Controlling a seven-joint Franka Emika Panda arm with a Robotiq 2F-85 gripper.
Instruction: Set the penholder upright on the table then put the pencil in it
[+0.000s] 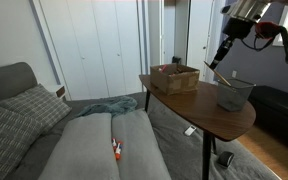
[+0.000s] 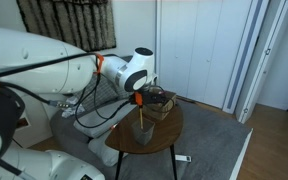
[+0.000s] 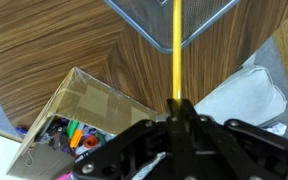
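The hand [image 3: 176, 108] holds the pencil [image 3: 174, 55] tight, pointing at the grey cup [image 1: 234, 94] on the brown desk [image 1: 202, 114]. A grey couch [image 1: 84, 150] and white doors [image 1: 94, 40] are close by.

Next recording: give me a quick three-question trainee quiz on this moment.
1. True or false: the mesh cup lies on its side on the table.
2. What does the pincer hold? A) a pencil B) a marker C) nothing
3. Fill in: the brown container beside the cup, on the same table, is a ___.

Key: 1 false, it stands upright; 2 A; 3 cardboard box.
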